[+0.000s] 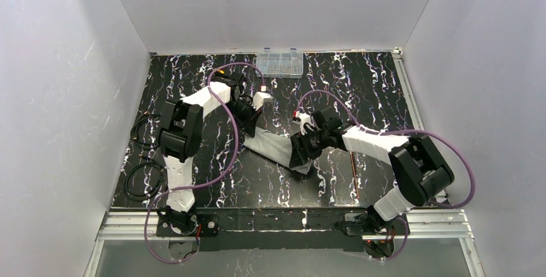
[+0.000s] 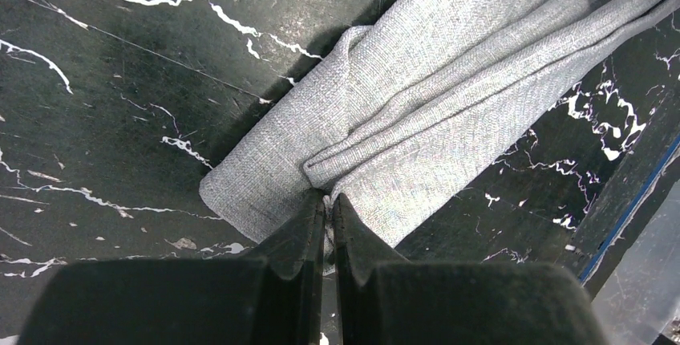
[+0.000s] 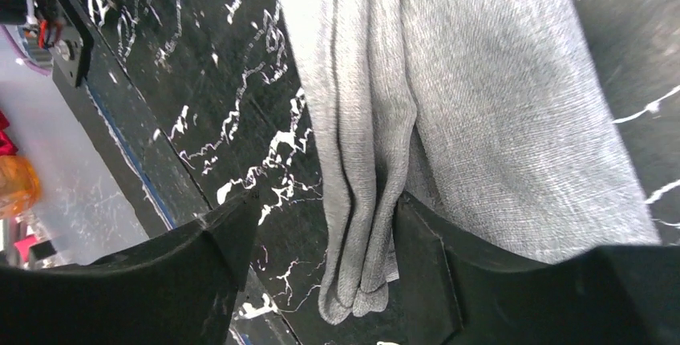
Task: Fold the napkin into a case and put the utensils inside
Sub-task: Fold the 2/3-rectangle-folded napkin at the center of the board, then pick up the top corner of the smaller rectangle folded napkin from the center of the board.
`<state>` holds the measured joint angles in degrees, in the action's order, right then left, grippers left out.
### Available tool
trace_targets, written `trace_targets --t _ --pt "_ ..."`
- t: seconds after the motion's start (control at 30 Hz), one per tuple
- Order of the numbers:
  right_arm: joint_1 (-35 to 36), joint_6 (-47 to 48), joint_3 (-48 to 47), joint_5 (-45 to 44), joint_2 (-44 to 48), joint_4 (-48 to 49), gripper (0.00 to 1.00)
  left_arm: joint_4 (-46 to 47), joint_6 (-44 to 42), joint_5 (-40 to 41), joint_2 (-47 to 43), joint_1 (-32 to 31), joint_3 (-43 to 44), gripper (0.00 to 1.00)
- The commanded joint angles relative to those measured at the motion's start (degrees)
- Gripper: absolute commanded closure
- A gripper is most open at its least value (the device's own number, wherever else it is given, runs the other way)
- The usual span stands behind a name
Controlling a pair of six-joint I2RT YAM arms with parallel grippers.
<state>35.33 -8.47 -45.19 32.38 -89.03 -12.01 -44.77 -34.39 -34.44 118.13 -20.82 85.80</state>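
- A light-grey napkin [image 1: 272,149], folded into a narrow layered strip, lies on the black, white-veined counter [image 1: 367,84], toward the near edge from the clear plastic compartment box [image 1: 279,62] that sits against the far wall.
- The strip runs on a slant, with one end closer to the box and to its left, and the other end farther from the box and slightly to its right.
- The left arm's fingers [image 2: 301,237] are pressed together at the end closer to the box. A thin edge of the cloth is pinched between their tips, where two folds meet.
- In the left wrist view the napkin fans away from that pinch in overlapping layers, flat on the counter.
- The right arm's fingers [image 3: 429,265] stand well apart over the end farther from the box and grip nothing.
- A bunched fold of the napkin hangs in the gap between them, resting against one finger and clear of the other.
- A thin copper-brown utensil [image 1: 356,174] lies on the counter, farther from the box than the napkin and off to the right, partly hidden behind the right arm.
- From above, both arms reach in from the near edge and meet the cloth from opposite sides.
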Motion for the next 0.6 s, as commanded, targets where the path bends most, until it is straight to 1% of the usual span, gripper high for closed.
trace_targets --t 0.0,0.13,0.23,0.3,0.33,0.37,0.47,0.57 --pt "-0.06 -0.51 -4.08 -2.60 6.25 0.17 0.27 -0.48 1.19 0.00 0.38 -0.26 1.41 1.00" --pt "-0.07 0.59 -6.24 -4.70 8.02 -1.37 0.20 -0.46 0.82 -0.34 0.18 -0.20 0.90 1.00" --pt "0.02 -0.66 -6.72 -4.56 7.36 2.63 0.18 -0.48 1.06 -0.98 -0.02 -0.25 0.95 1.00" --pt "0.38 -3.57 -5.95 -4.64 6.08 9.81 0.19 -0.45 1.49 -1.60 -0.25 -0.20 0.94 1.00" --pt "0.90 -5.16 -5.48 -4.68 4.89 15.68 0.20 -0.48 1.84 -1.96 -0.26 -0.22 1.01 1.00" --pt "1.52 -6.47 -5.27 -4.96 3.42 19.59 0.20 -0.45 2.29 -2.34 -0.22 -0.20 1.15 1.00" --pt "3.84 -7.28 -5.95 -6.91 -1.93 27.29 0.21 -0.48 3.82 -3.54 -0.18 -0.18 1.38 1.00" --pt "4.43 -8.63 -5.12 -7.42 -7.30 35.82 0.20 -0.49 5.24 -4.65 -0.09 -0.20 1.54 1.00"
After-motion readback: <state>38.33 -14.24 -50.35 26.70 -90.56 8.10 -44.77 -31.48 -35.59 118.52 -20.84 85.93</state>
